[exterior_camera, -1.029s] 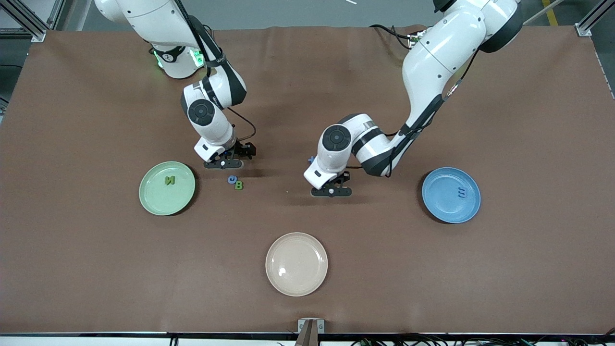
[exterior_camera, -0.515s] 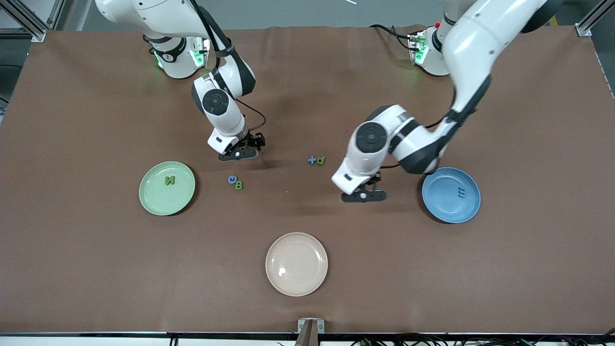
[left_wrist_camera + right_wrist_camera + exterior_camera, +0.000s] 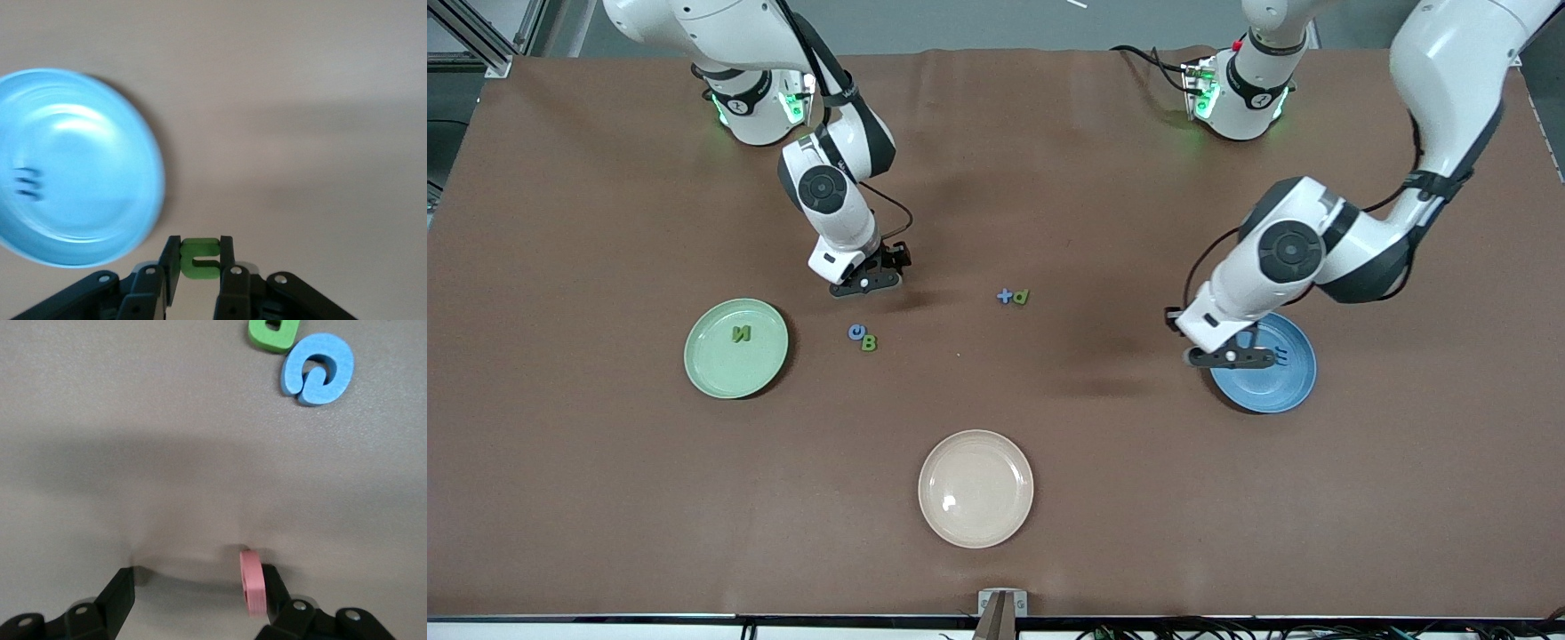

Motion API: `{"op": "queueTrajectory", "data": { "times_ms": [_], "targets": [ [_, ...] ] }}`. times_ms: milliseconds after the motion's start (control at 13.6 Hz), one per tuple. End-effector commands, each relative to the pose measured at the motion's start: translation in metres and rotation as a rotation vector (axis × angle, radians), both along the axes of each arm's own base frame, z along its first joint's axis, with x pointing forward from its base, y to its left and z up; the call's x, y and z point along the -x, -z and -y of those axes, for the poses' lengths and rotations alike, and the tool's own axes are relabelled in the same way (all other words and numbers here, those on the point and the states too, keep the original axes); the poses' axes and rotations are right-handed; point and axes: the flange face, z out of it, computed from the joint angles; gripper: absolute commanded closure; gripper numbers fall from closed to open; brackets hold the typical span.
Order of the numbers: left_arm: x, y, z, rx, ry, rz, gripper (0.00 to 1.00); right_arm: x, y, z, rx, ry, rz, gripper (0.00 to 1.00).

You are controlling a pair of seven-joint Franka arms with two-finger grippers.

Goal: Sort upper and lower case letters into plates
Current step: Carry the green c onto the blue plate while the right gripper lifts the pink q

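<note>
My left gripper (image 3: pixel 1227 357) (image 3: pixel 199 248) is shut on a small green letter (image 3: pixel 200 259) and hangs over the rim of the blue plate (image 3: pixel 1272 391) (image 3: pixel 80 213). That plate holds a dark blue letter (image 3: pixel 1282 356) (image 3: pixel 27 182). My right gripper (image 3: pixel 863 283) (image 3: pixel 197 579) is open, low at the table. A pink letter (image 3: pixel 252 582) stands on edge against one of its fingers. A blue letter (image 3: pixel 856 332) (image 3: pixel 317 368) and a green letter (image 3: pixel 869 343) (image 3: pixel 273 333) lie just nearer the camera. The pale green plate (image 3: pixel 720 369) holds a green letter (image 3: pixel 741 333).
A blue letter (image 3: pixel 1005 296) and a green letter (image 3: pixel 1021 296) lie together mid-table. A cream plate (image 3: pixel 975 488) sits nearest the front camera, with nothing in it. The brown mat (image 3: pixel 605 498) covers the table.
My left arm has swung from mid-table to the blue plate's rim, uncovering the two mid-table letters. My right gripper shifted slightly away from the blue and green pair.
</note>
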Motion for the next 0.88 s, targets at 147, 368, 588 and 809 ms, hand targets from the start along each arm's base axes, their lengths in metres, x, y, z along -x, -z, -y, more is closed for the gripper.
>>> {"op": "queueTrajectory", "data": {
  "times_ms": [147, 368, 588, 809],
  "targets": [
    [0.017, 0.029, -0.054, -0.066, 0.076, 0.027, 0.89, 0.001, -0.009, 0.017, -0.007, -0.041, 0.013, 0.27],
    [0.02, 0.049, -0.083, -0.056, 0.092, 0.044, 0.89, -0.013, -0.01, 0.038, -0.011, -0.052, 0.015, 0.44],
    [0.021, 0.067, -0.104, -0.053, 0.105, 0.042, 0.89, -0.016, -0.011, 0.044, -0.011, -0.038, 0.013, 0.76],
    [0.021, 0.083, -0.122, -0.069, 0.11, 0.04, 0.89, -0.019, -0.011, 0.049, -0.008, -0.013, 0.006, 1.0]
  ]
}}
